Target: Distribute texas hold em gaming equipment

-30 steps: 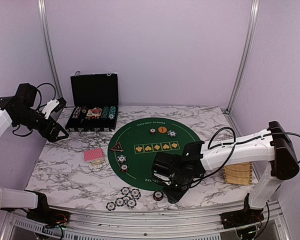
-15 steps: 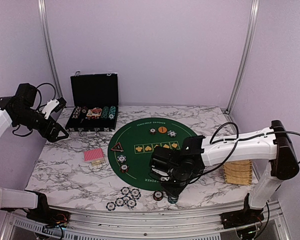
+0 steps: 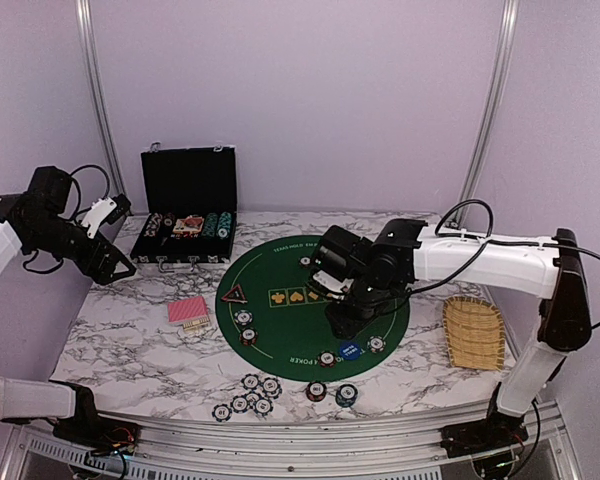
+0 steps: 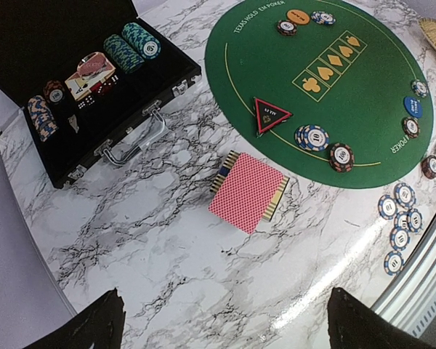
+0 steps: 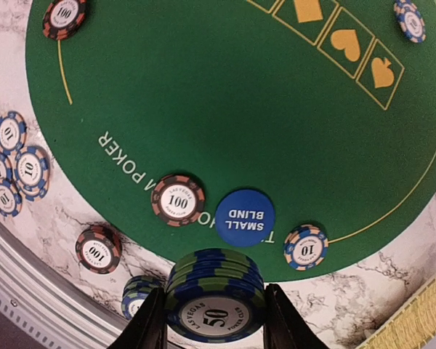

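Above the near edge of the green felt mat [image 5: 203, 109], I have my right gripper [image 5: 216, 314] clamped on a stack of blue-and-green 50 chips [image 5: 216, 294]. On the mat's near rim lie the blue small-blind button [image 5: 245, 217] and a 100 chip [image 5: 178, 198]. Well off the mat's left side, my left gripper [image 4: 224, 309] hangs over the marble with its jaws spread wide and empty. The red-backed card deck [image 4: 248, 191] sits just beside the mat's left edge.

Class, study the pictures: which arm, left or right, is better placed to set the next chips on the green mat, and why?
Right. The right claw is shut on a stack of 50 chips over the green mat. The left claw hangs open and empty, off by the black case.
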Available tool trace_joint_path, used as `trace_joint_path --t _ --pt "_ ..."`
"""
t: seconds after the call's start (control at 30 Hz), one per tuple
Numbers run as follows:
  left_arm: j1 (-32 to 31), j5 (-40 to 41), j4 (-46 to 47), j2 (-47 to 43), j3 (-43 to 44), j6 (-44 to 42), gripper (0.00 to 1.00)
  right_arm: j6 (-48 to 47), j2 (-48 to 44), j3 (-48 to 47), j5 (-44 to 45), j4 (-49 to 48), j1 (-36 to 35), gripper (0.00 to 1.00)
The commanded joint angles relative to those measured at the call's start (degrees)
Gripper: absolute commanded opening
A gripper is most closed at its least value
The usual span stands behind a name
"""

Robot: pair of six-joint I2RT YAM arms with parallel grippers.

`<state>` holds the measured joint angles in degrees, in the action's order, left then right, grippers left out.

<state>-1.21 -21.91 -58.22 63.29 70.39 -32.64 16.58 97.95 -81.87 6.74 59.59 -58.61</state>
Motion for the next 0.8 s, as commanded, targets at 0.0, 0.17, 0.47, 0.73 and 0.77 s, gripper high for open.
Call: trace_joint_path --t 0.0,0.17,0.47,0.73,0.77 --pt "-0.2 1.0 -1.3 -1.4 0.6 -0.9 0.99 -1.3 -0.5 0.0 -1.4 0.3 0.2 0.15" --pt "-0.2 0.4 -1.3 -1.0 0.3 -1.2 0.99 1.4 -3.8 8.2 -3.8 -1.3 -2.2 0.15" --pt "-0.2 -0.5 -1.3 -0.8 0.5 -0.6 0.99 3.4 -4.0 10.2 -4.5 -2.4 -4.9 0.15" --pt "-0.2 -0.4 -1.3 -1.1 0.7 -0.6 0.99 -0.5 -0.6 3.1 -0.5 -1.7 1.1 0.13" --pt "-0.2 -0.3 -1.3 -1.2 0.7 -0.6 0.99 -1.0 -0.1 2.4 -0.3 -1.7 2.0 0.13"
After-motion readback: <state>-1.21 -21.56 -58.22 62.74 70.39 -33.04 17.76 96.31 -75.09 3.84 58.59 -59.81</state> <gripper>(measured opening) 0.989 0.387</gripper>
